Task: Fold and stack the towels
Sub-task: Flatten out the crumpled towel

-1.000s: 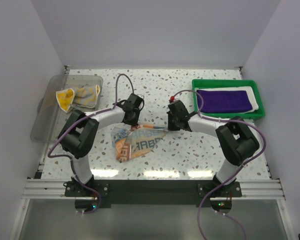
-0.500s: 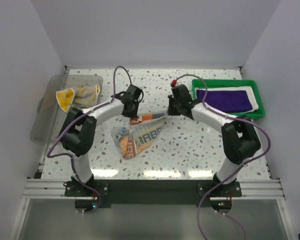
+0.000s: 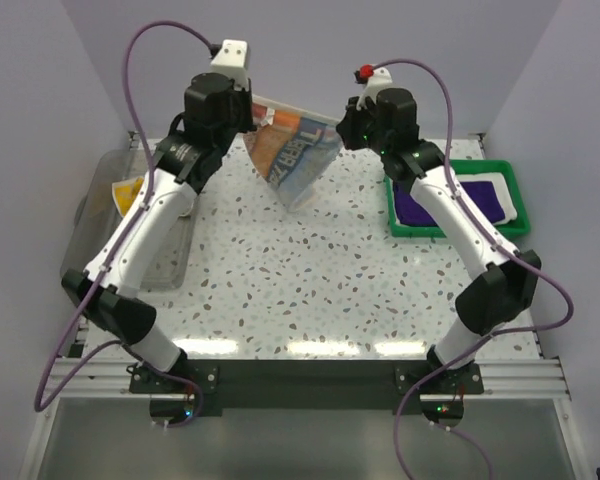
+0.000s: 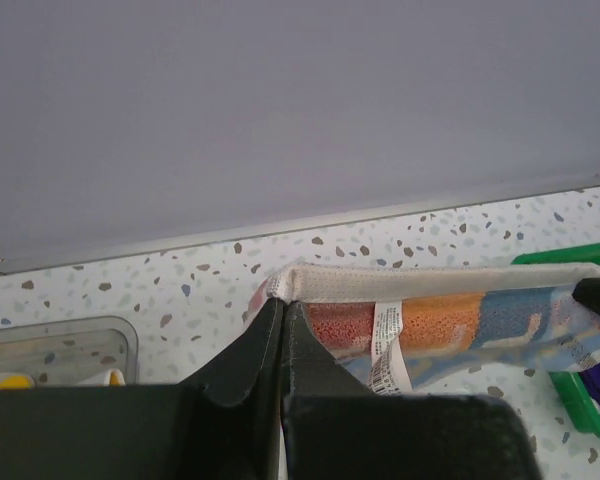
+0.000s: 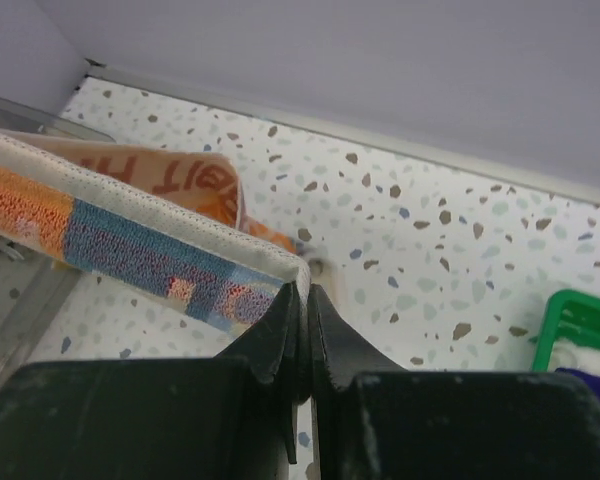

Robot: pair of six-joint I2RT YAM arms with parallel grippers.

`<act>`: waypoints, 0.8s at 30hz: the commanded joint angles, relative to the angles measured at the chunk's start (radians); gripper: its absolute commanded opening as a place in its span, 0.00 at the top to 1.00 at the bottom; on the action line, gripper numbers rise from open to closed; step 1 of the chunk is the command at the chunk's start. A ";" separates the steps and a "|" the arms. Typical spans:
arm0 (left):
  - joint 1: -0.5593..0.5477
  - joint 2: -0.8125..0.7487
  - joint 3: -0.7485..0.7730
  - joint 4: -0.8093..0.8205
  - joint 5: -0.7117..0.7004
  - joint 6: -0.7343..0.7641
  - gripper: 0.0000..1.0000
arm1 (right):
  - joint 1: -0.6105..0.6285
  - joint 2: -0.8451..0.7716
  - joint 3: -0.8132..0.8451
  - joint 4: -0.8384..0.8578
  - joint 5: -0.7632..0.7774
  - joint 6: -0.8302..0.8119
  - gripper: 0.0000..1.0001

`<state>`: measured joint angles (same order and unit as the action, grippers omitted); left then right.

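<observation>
The lettered towel (image 3: 292,150) hangs in the air, up and to the left of the green tray (image 3: 458,232), its top hem stretched between the two arms. The left jaws pinch one hem corner tight, and the right jaws pinch the other. This looks like the spreading step before the first fold. Next, I judge, the cloth must be laid flat on the worktop (image 3: 310,270) left of the tray, corners level. Its lower part bunches to a point, hiding the far corners. The right arm covers part of the tray, where the purple towel (image 3: 485,197) lies on the white towel (image 3: 498,179), which shows only as a sliver.
</observation>
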<state>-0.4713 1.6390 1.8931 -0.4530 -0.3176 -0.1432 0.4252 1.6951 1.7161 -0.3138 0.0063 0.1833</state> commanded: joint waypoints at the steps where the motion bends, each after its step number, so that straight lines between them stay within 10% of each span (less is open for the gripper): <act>1: 0.013 -0.140 -0.054 0.083 -0.043 0.070 1.00 | -0.014 -0.112 0.045 -0.074 -0.003 -0.140 1.00; 13: -0.170 -0.645 -0.439 0.177 0.103 0.073 1.00 | -0.011 -0.538 -0.119 -0.188 -0.302 -0.211 1.00; 24: -0.168 -0.539 -0.353 0.036 -0.004 -0.009 1.00 | -0.013 -0.505 -0.053 -0.298 -0.197 -0.209 1.00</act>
<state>-0.6605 1.0451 1.5085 -0.3756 -0.1642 -0.1345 0.4355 1.1412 1.6341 -0.5606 -0.3454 -0.0029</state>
